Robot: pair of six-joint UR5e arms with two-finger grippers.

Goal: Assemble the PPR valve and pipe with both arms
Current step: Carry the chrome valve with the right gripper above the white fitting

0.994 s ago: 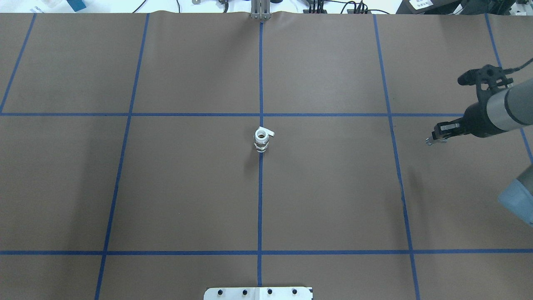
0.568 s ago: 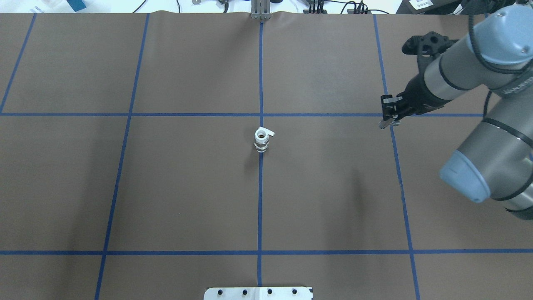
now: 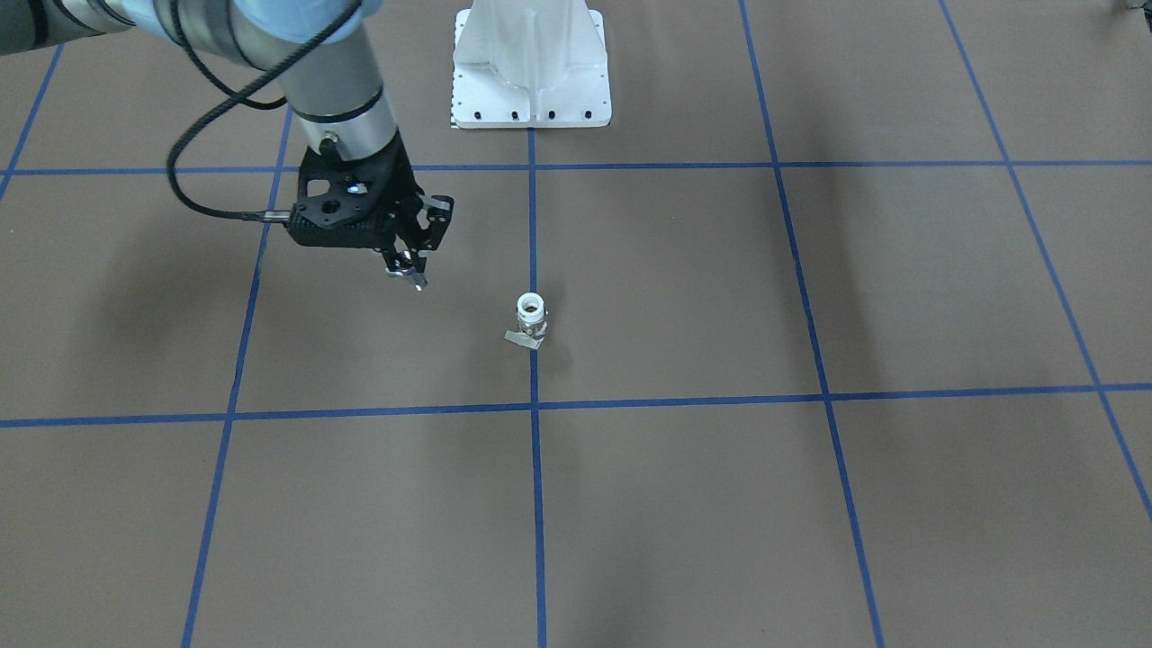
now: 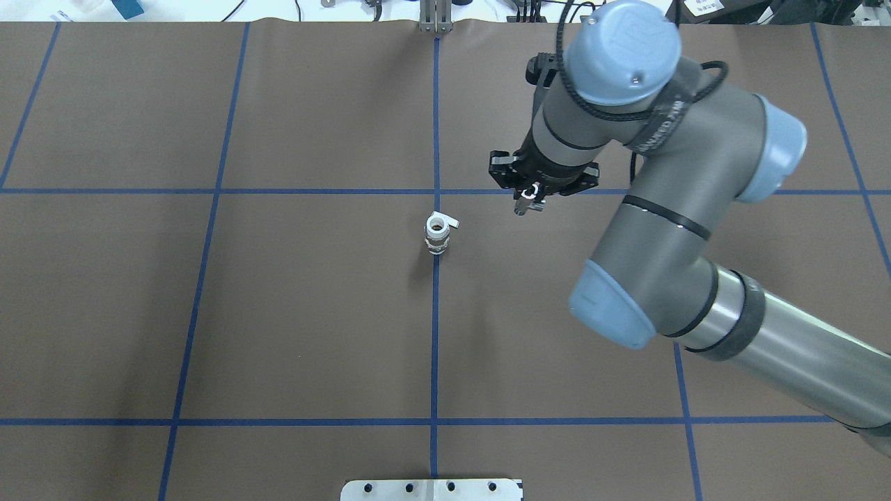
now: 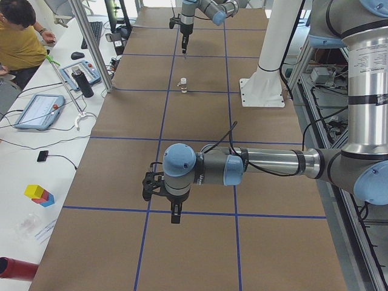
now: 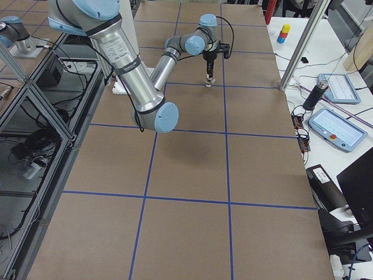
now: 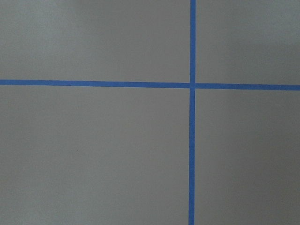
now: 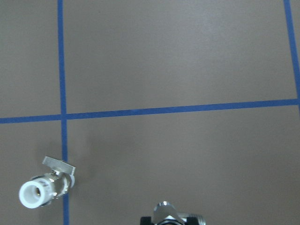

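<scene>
The PPR valve [image 4: 436, 234] stood upright on the brown tabletop [image 4: 306, 320] near the middle of the overhead frame. It sat on the vertical blue tape line [image 4: 434, 334], a little below the upper cross line, with its white collar facing up and its flat tab pointing toward the upper right. In the front-facing view it stood just below the frame's centre, well below the white pedestal [image 3: 531, 72] at the top edge.

The right arm [image 4: 668, 209] came in from the lower right of the overhead frame and bent back toward the centre. The right fingers [image 4: 529, 196] pointed down, clamped together on the pipe [image 4: 521, 207] — a small chrome piece poking out beneath them. They hung to the right of the valve and slightly higher in the frame, near it but apart from it. In the right wrist view the pipe's knobbly head filled the bottom centre, and the valve lay at the lower left beside a tape crossing.

The left arm [image 5: 267, 163] reached across the foreground of the left side view. The left fingers [image 5: 175, 213] hung over a tape line, well apart from the valve far up the frame — whether they were apart or together could not be told. The left wrist view showed only bare tabletop and a tape crossing.
</scene>
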